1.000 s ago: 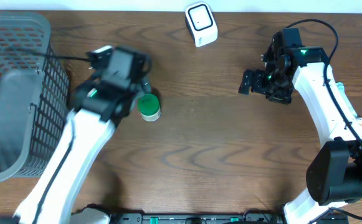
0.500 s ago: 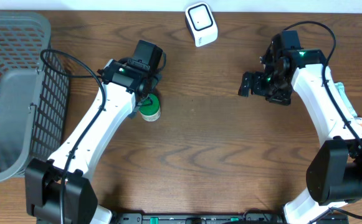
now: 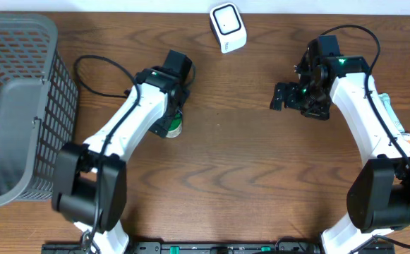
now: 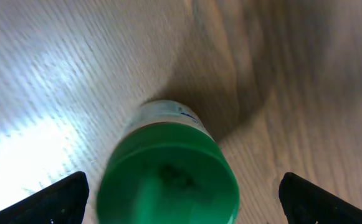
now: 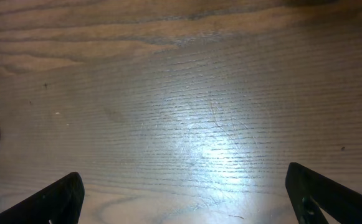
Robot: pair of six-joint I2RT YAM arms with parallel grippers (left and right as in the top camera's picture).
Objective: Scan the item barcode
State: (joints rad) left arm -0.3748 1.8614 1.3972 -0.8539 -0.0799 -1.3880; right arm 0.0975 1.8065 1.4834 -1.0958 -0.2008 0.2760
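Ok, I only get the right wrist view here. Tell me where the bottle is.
Observer: Left of centre on the table; the bottle sits right under the left gripper.
Operator: Say if it's gripped.
Observer: No. The fingers stand wide open either side of its green cap.
Operator: Now find the scanner.
Observer: The white scanner is at the table's far edge, near the middle.
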